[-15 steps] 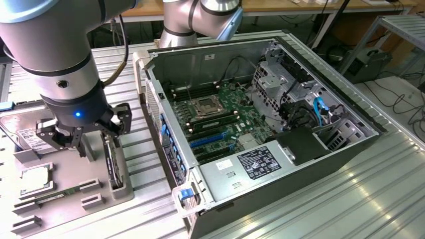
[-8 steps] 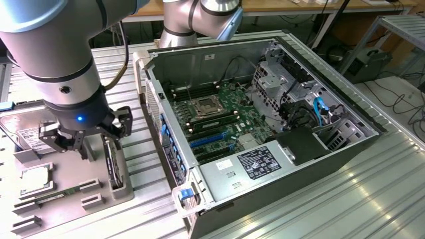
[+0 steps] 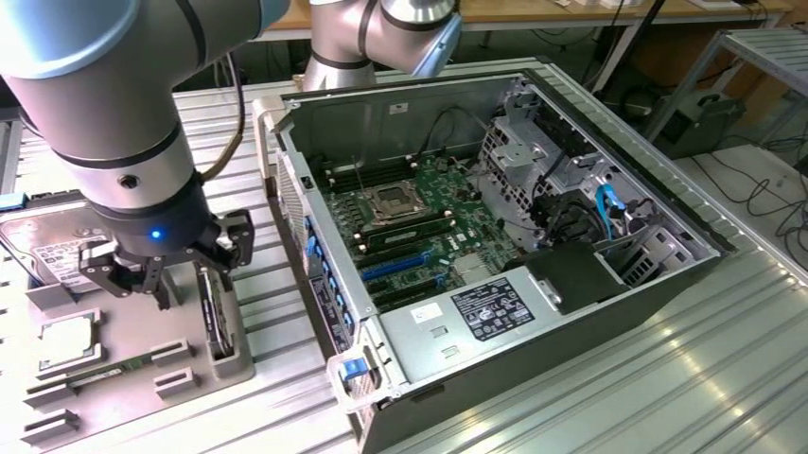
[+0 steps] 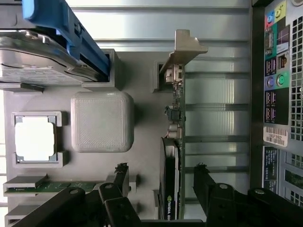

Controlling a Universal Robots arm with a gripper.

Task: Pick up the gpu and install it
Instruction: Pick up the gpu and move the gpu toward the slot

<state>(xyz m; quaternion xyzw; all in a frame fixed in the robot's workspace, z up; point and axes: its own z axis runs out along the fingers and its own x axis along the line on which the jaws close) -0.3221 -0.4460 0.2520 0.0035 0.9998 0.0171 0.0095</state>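
Observation:
The gpu (image 4: 171,142) stands edge-on in a slot of the grey parts tray (image 4: 137,94). It is a thin dark card with a silvery bracket (image 4: 182,47) at one end. In the exterior view the gpu (image 3: 216,317) sits on the tray just below the arm's wrist. My gripper (image 4: 161,176) is open, with one dark finger (image 4: 120,177) on each side of the card and a gap to it on both sides. In the exterior view the gripper (image 3: 189,284) hangs low over the tray on that view's left.
The open computer case (image 3: 505,236) lies on the exterior view's right, its motherboard and blue slots (image 3: 397,267) exposed. On the tray are a hard drive (image 4: 38,56) in a blue carrier, a square processor chip (image 4: 34,138) and a memory stick (image 4: 52,187). The case's rear ports (image 4: 277,71) are close by.

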